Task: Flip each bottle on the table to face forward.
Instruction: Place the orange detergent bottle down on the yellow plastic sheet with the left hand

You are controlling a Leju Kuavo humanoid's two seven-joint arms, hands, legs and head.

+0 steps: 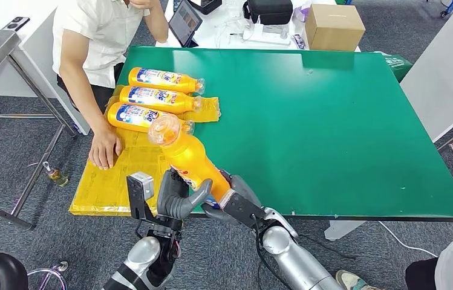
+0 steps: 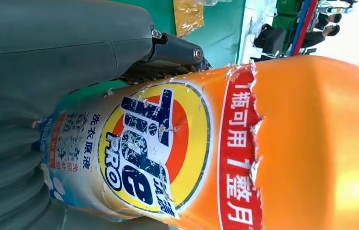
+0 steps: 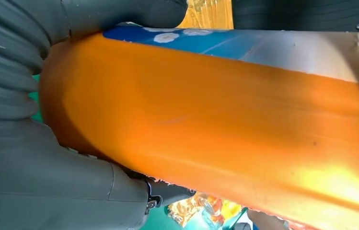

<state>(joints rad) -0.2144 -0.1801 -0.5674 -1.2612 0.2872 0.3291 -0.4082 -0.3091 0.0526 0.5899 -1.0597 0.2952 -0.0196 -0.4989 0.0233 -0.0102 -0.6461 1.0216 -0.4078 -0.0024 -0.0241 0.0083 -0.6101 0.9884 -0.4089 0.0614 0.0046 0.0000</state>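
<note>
An orange Tide bottle (image 1: 190,158) is lifted over the near edge of the green table (image 1: 332,133), tilted with its clear cap end up and away from me. My left hand (image 1: 178,198) and right hand (image 1: 236,202) both grip its lower body from either side. The left wrist view faces the bottle's printed label (image 2: 153,148); the right wrist view faces its plain orange side (image 3: 225,129). Three more orange bottles (image 1: 164,80) (image 1: 157,98) (image 1: 136,116) lie side by side, labels up, on the yellow mat (image 1: 103,181) at the table's left.
A person in a white shirt (image 1: 100,36) stands at the table's left, one hand (image 1: 105,148) resting on the yellow mat. A cardboard box (image 1: 333,26), tablet (image 1: 184,21) and black bag (image 1: 269,10) sit on the white desk behind. The green surface to the right is bare.
</note>
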